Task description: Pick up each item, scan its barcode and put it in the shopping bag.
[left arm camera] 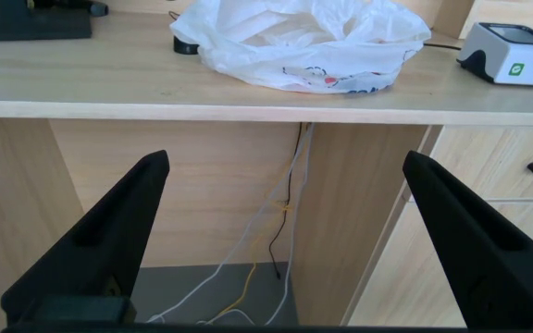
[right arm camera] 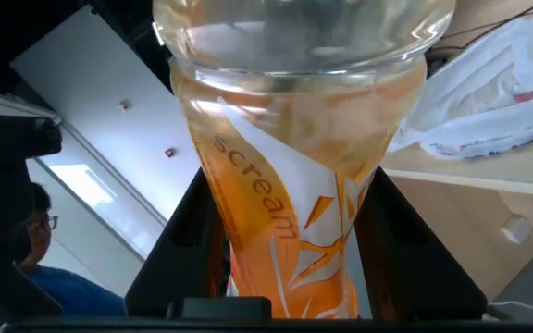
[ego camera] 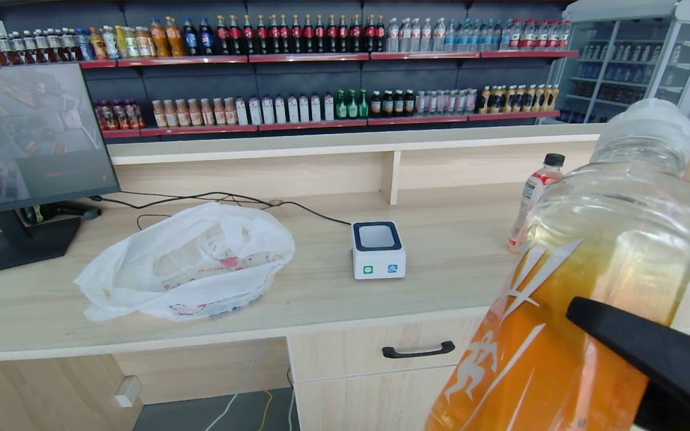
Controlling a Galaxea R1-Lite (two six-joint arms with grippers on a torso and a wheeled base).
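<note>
Head view: right claw (right arm camera: 285, 213) pinches the orange bottle (ego camera: 584, 287); scanner (ego camera: 378, 248) and shopping bag (ego camera: 189, 263) sit on the wooden counter (ego camera: 321, 305) to its left. Left claw (left arm camera: 285, 166) hangs spread below the counter edge; drink shelves (ego camera: 321, 60) beyond.

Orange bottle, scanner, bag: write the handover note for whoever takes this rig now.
The right pincer is shut on the orange bottle, held up tilted, right of the scanner, not over it.
The left pincer is open and empty, low in front of the counter.
The bag lies on the counter left of the scanner; something seems to be inside.
The small bottle stands on the counter right of the scanner.
Done: orange bottle picked up.
Left: scan it, bag it; then the small bottle likewise.
</note>
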